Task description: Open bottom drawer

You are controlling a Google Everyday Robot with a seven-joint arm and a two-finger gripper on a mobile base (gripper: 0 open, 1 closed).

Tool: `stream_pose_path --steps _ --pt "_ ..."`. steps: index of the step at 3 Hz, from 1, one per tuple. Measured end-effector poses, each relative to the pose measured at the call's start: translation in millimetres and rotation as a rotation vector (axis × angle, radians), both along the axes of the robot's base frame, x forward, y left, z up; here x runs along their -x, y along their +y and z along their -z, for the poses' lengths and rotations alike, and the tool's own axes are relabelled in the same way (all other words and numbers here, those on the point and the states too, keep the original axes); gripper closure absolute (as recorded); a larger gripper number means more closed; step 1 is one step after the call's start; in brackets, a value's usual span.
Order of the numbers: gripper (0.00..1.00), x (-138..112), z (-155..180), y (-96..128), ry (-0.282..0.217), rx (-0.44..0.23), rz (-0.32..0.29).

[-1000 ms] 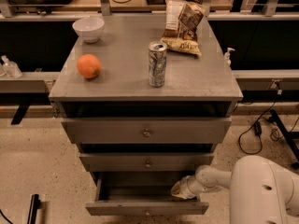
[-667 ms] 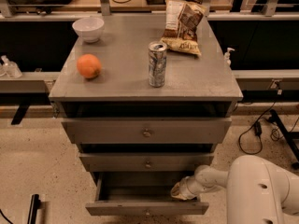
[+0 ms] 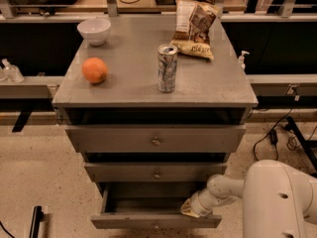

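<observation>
The bottom drawer [image 3: 156, 221] is the lowest, slimmest grey front of the cabinet, with a small round knob [image 3: 156, 226]. It stands pulled out, and its dark inside shows behind the front. My gripper [image 3: 190, 209] is at the drawer's right end, just behind the front panel's top edge, on the end of my white arm [image 3: 225, 187]. The middle drawer [image 3: 156, 172] and top drawer [image 3: 155, 139] sit above it, less far out.
On the cabinet top [image 3: 129, 90] stand a white bowl [image 3: 94, 30], an orange [image 3: 94, 70], a soda can [image 3: 167, 68] and a chip bag [image 3: 195, 28]. Cables [image 3: 277, 133] lie on the floor at right. My white arm body [image 3: 280, 202] fills the lower right.
My gripper has shifted slightly along the right end of the bottom drawer. The drawer stays pulled out about as far as before.
</observation>
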State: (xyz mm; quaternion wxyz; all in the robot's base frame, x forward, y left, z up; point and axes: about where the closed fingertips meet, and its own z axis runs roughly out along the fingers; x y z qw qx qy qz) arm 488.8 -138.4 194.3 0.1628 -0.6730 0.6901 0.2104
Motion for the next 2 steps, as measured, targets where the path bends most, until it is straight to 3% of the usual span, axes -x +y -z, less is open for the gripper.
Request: stream_pose_path --steps 2 --pt "1.00 5.7 -0.5 -1.2 0.018 -0.005 -0.005"
